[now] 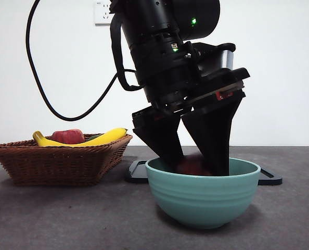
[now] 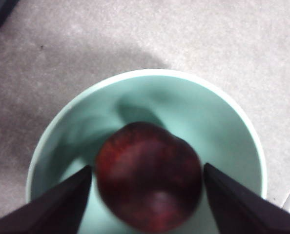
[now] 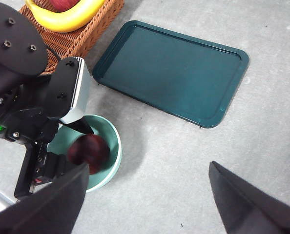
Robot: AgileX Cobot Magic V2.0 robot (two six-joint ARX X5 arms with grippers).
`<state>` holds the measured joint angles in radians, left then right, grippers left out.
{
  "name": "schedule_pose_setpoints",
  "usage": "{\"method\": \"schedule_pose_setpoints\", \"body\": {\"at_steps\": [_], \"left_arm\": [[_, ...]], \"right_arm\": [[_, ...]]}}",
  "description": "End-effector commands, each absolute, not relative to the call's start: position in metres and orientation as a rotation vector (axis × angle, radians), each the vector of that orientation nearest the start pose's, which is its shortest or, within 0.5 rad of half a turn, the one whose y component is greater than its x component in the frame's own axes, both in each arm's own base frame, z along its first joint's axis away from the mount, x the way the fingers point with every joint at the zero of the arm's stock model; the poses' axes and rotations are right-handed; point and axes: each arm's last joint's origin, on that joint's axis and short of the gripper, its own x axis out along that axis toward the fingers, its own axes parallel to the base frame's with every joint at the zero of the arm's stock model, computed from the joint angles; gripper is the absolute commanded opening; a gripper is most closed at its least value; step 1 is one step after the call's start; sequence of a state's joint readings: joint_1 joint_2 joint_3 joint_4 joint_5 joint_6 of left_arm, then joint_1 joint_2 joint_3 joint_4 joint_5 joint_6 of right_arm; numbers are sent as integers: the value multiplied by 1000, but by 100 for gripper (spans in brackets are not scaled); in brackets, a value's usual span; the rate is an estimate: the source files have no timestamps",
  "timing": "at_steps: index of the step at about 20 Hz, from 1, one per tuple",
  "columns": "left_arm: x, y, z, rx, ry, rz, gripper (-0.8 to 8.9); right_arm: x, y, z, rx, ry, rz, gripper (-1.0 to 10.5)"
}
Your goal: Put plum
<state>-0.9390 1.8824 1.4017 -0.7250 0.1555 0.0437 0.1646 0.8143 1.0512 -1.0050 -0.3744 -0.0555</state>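
Reaching into the green bowl (image 1: 202, 200), my left gripper (image 2: 147, 195) straddles the plum (image 2: 149, 183), jaws spread slightly wider than it, gripping nothing.

glossy plum (image 2: 149, 178); smooth glazed bowl (image 2: 150, 92); woven wicker basket (image 1: 61, 161).

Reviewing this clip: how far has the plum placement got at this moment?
Looks done: the plum is down inside the teal bowl, well away from the wicker basket with its banana.
In hand: the left gripper reaches into the bowl, jaws spread either side of the plum with gaps visible, so it looks released.
Left: lifting that arm out. The right gripper waits open above the table.
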Motion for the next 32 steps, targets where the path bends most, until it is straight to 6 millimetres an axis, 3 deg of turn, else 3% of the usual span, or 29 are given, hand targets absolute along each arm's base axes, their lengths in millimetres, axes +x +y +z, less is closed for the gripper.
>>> {"method": "schedule_pose_setpoints", "body": {"at_steps": [1, 6, 9, 12, 15, 20, 23, 26, 32], "left_arm": [[220, -316, 205, 534, 1131, -1000, 415], [221, -316, 213, 533, 1129, -1001, 412], [221, -316, 235, 512, 1079, -1010, 412], [220, -307, 271, 461, 979, -1018, 412], [219, -282, 313, 380, 868, -995, 411], [218, -213, 380, 207, 694, -872, 411], [212, -175, 402, 149, 633, -794, 411], [200, -144, 399, 126, 638, -727, 411], [164, -111, 341, 80, 730, -676, 410]], "right_arm": [[129, 33, 351, 29, 737, 540, 393], [129, 33, 351, 29, 737, 540, 393], [129, 33, 351, 29, 737, 539, 393], [129, 33, 351, 29, 737, 539, 393], [129, 33, 351, 29, 737, 540, 393], [129, 33, 351, 29, 737, 540, 393], [129, 33, 351, 30, 737, 540, 393], [129, 33, 351, 29, 737, 540, 393], [129, 33, 351, 30, 737, 541, 393]]}}
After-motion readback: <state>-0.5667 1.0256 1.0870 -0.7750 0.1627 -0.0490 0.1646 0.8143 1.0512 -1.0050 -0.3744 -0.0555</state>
